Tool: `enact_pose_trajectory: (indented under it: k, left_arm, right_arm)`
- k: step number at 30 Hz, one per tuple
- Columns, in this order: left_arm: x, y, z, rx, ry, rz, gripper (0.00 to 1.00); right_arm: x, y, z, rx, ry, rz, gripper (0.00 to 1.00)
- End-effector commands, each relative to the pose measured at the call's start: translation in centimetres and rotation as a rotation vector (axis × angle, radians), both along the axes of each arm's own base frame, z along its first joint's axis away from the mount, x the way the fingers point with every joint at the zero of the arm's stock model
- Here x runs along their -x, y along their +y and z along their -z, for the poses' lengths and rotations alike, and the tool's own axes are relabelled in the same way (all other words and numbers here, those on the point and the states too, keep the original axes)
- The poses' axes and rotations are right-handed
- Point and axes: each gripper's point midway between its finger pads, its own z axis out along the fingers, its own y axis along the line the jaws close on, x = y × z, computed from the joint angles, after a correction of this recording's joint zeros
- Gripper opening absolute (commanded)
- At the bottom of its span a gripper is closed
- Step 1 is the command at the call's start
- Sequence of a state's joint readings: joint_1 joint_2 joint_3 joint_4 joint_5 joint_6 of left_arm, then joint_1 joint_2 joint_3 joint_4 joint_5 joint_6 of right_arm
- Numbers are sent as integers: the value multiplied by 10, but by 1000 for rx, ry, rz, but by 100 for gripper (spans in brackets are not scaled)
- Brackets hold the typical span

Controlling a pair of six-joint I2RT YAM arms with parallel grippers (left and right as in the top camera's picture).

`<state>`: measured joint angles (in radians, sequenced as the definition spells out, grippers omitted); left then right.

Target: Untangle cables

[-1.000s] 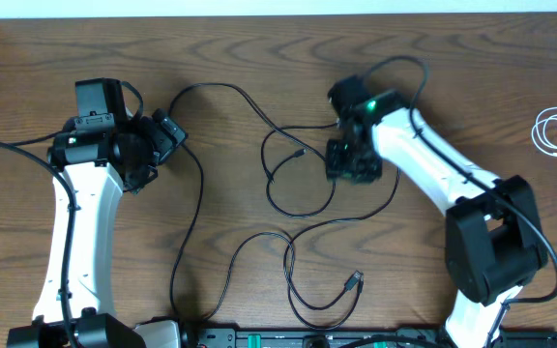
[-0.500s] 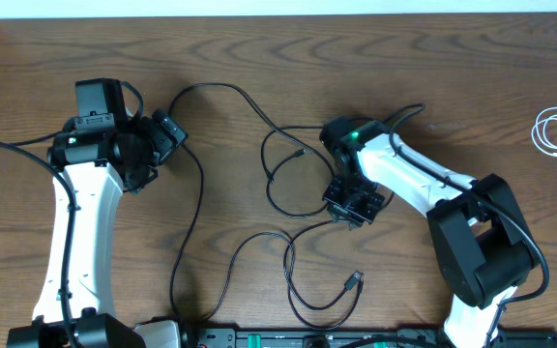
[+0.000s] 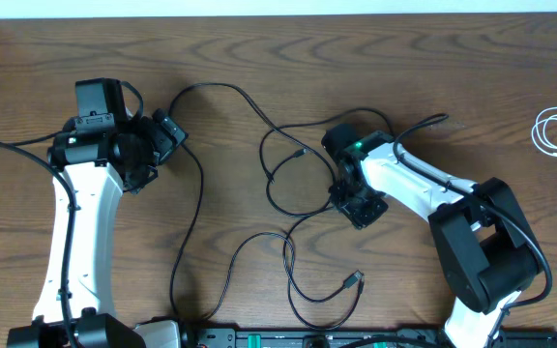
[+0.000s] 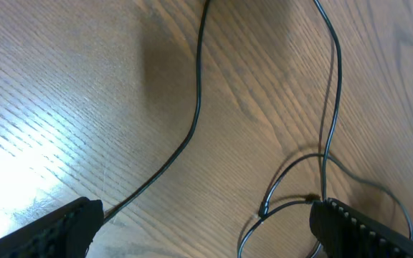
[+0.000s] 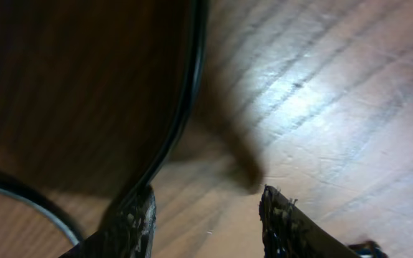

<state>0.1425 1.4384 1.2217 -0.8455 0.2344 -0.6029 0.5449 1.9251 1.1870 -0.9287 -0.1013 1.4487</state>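
Black cable touching one fingertip of right pincer; pincer released, jaws apart.

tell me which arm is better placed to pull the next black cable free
Right. The right end effector is low at the middle of the table, with a black cable right beside one finger. The left end effector stands wide open off to the left, away from that spot.
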Motion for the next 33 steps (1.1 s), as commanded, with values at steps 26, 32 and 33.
enact_pose_trajectory:
  k: [26, 32, 33]
  left_arm:
    - [-1, 1, 0, 3, 2, -7, 98]
    - [-1, 1, 0, 3, 2, -6, 98]
    - [-1, 1, 0, 3, 2, -7, 98]
  right_arm:
    - [1, 31, 8, -318, 60, -132, 41]
    - [-12, 9, 11, -263, 32, -88, 40]
    - [-13, 6, 12, -252, 27, -85, 39]
